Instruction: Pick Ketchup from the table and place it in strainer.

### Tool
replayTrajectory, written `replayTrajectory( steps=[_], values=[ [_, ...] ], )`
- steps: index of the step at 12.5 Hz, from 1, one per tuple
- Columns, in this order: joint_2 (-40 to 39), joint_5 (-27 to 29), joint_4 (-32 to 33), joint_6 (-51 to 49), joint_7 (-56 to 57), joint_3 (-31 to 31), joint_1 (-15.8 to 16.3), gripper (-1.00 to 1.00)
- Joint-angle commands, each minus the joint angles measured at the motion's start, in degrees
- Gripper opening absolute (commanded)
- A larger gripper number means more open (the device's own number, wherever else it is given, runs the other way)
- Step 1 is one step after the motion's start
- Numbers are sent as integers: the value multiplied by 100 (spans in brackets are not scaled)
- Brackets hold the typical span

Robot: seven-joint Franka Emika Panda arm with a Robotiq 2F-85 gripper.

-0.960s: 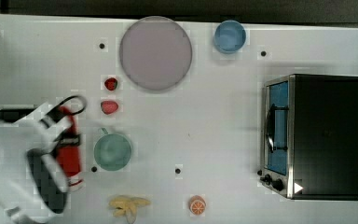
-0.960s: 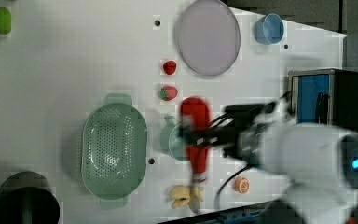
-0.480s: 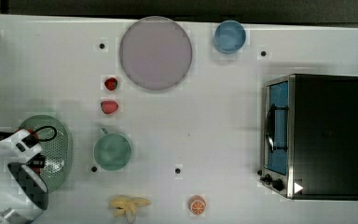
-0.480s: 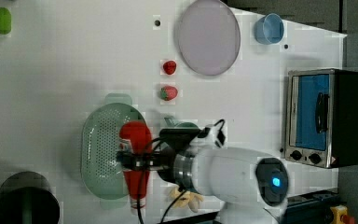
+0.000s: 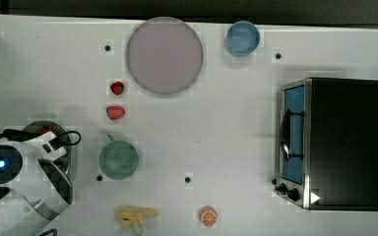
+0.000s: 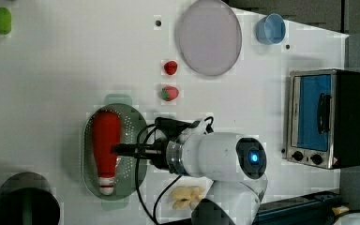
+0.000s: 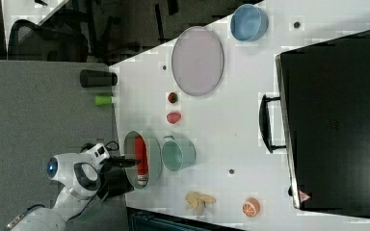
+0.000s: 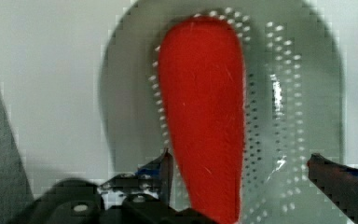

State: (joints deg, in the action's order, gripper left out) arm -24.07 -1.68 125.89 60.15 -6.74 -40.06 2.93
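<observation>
The Ketchup [image 6: 105, 140], a long red bottle with a white cap, lies lengthwise inside the strainer [image 6: 132, 123], a pale green perforated oval basket. My gripper [image 6: 122, 150] hovers right over it, open. In the wrist view the red bottle [image 8: 205, 102] rests on the strainer's holed bottom [image 8: 284, 93]. The gripper [image 8: 240, 163] straddles the bottle's narrow end with its fingertips [image 8: 167, 163] spread wide. In the right view the bottle [image 7: 141, 154] lies in the strainer [image 7: 127, 144] beside the gripper [image 7: 125, 162]. The arm covers most of the strainer [image 5: 74, 157] in the top view.
A green cup [image 5: 119, 160] stands right of the strainer in the top view. Two strawberries [image 5: 117, 88], a round plate [image 5: 164, 55], a blue cup [image 5: 242, 38], a toaster oven [image 5: 334, 142], bananas [image 5: 135, 217] and an orange half [image 5: 208, 216] lie around. A dark cylinder [image 6: 26, 201] stands nearby.
The arm carried the ketchup from beside the green cup over to the strainer. The fingers have opened and the bottle now lies in the strainer.
</observation>
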Motion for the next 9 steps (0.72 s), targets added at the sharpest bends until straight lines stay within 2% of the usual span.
replayTrajectory(
  steps=[1, 6, 9],
  values=[
    [691, -131, -129, -313, -666, 21, -257, 100],
    [2519, -58, -660, -3103, -428, 280, -1078, 100],
    [3183, 128, -1251, -4420, -78, 1037, -1428, 100]
  ],
)
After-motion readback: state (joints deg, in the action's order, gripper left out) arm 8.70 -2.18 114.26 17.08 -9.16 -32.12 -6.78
